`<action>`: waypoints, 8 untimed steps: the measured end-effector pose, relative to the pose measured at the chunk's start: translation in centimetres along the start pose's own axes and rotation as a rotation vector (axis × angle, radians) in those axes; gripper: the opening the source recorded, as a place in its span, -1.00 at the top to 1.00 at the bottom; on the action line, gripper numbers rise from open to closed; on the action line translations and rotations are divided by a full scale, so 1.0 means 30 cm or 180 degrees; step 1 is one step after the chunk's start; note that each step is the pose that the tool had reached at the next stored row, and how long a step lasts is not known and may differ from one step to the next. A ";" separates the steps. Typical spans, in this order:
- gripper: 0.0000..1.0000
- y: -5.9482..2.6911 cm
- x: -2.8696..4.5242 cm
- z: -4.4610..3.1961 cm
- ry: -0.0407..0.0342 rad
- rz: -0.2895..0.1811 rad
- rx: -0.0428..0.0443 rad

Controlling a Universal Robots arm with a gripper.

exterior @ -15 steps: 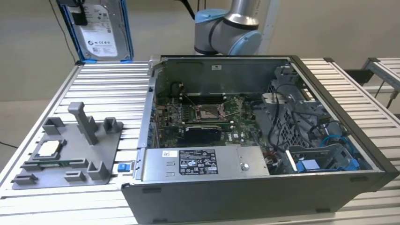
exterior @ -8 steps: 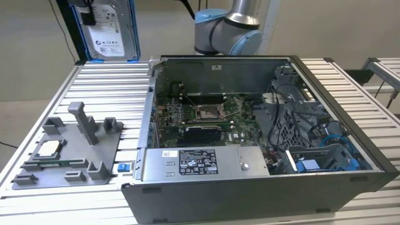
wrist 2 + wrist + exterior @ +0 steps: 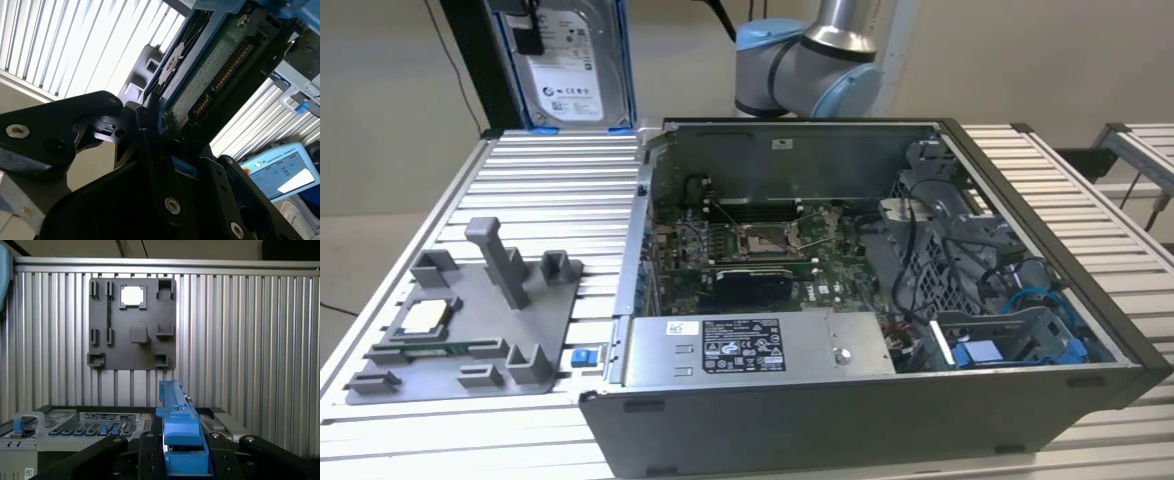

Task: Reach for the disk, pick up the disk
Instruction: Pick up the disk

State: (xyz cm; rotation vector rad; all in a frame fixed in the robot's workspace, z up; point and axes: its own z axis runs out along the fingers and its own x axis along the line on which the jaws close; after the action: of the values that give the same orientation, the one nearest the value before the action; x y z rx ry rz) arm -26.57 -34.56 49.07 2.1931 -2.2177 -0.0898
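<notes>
— Claw [image 3: 183, 442] first: what is it doing?
— Its black fingers [image 3: 150, 450] are squeezing the disk [image 3: 172, 400], one on each side of the blue frame. The disk sticks out past the fingertips.
— Will it slip?
— I think it is stiff, a bit heavy and smooth. Its green board [image 3: 207, 77] looks easy to hurt, so the blue edges are the best place to hold.

Exterior view's top edge cuts off disk [image 3: 574, 62] top & arm [image 3: 807, 62] upper part.
</notes>
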 end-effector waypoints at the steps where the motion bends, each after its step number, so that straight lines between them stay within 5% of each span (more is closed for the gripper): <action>1: 1.00 -0.006 0.000 0.000 0.0000 0.0000 0.0000; 8: 1.00 -0.049 0.009 0.011 0.0000 0.0000 0.0008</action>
State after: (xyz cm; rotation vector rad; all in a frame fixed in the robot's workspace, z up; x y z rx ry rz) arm -25.11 -34.82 48.66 2.1945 -2.2191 -0.0871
